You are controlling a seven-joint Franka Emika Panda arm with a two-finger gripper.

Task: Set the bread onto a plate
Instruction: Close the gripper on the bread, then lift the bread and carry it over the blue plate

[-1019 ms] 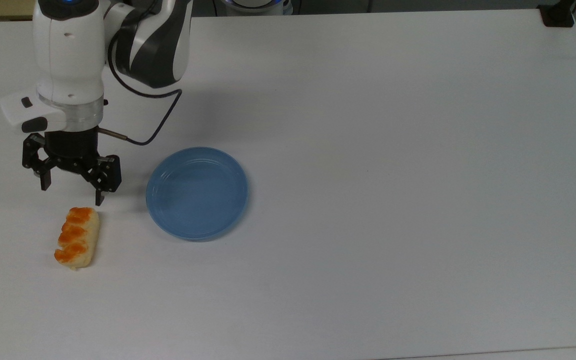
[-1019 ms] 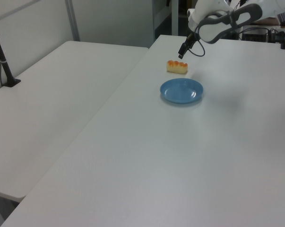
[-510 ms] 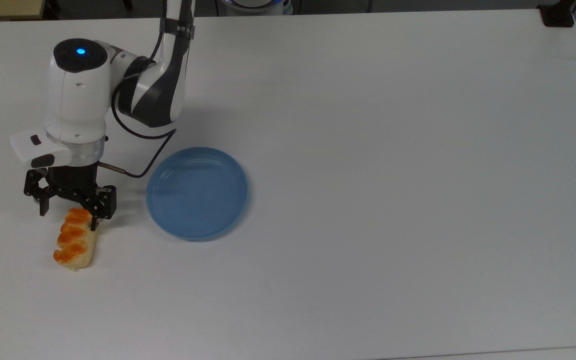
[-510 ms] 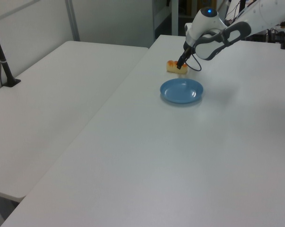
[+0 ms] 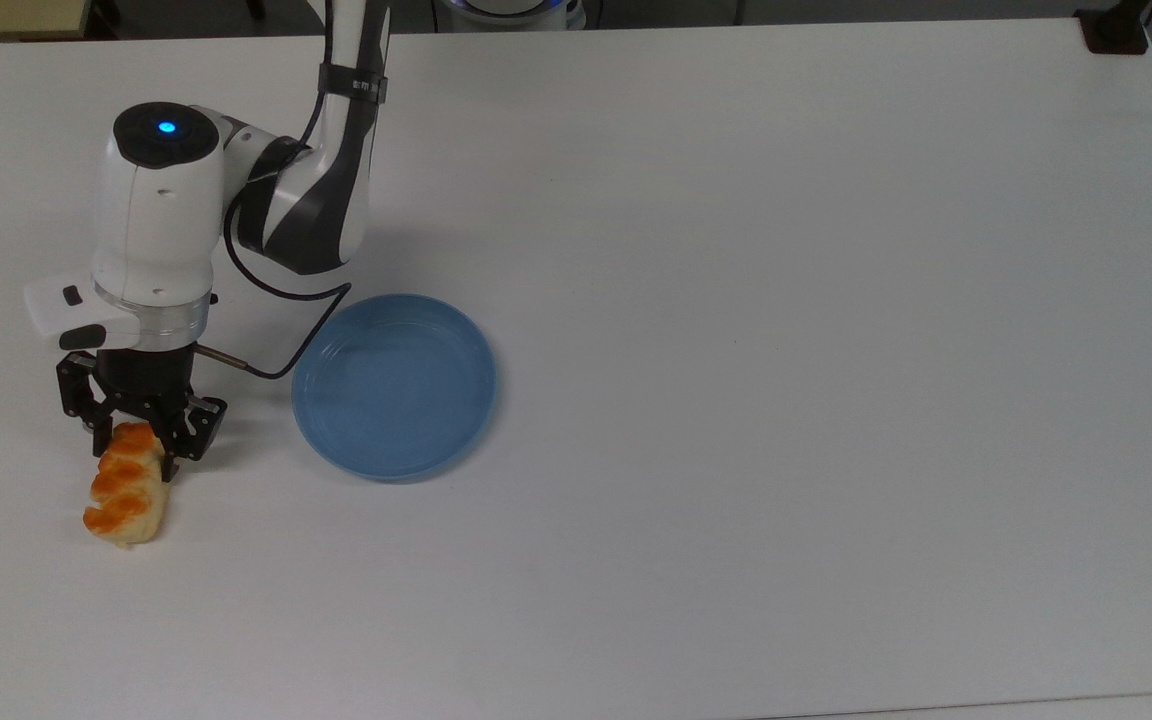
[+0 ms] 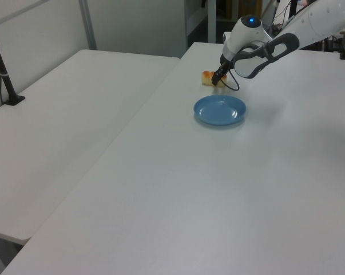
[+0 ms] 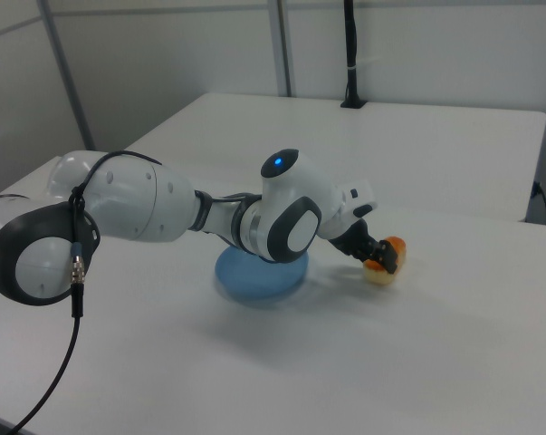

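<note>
- At the top view's left edge of the surface (image 5: 736, 500), your end effector (image 5: 134, 440) was down at one end of the bread (image 5: 123, 488), its two fingers set on either side of that end.
- Whether the fingers had already clamped on the roll or merely stood beside it, I could not tell, so count the grasp as unconfirmed.
- You had the bread lying flat on the surface, glazed bumps up, well to the top view's left of the plate (image 5: 326, 440) and not touching it.
- You had nothing on the plate; it sat bare, near the arm's cable.
- By my judgement, the approach was done and you were at the gripping step, with the roll not yet lifted.
- What was left for you: secure the hold, raise the bread, carry it toward the top view's right across the gap, and set it inside the plate's rim.
- Holding it by one end, you could have seen the roll tip or slip on the lift.
</note>
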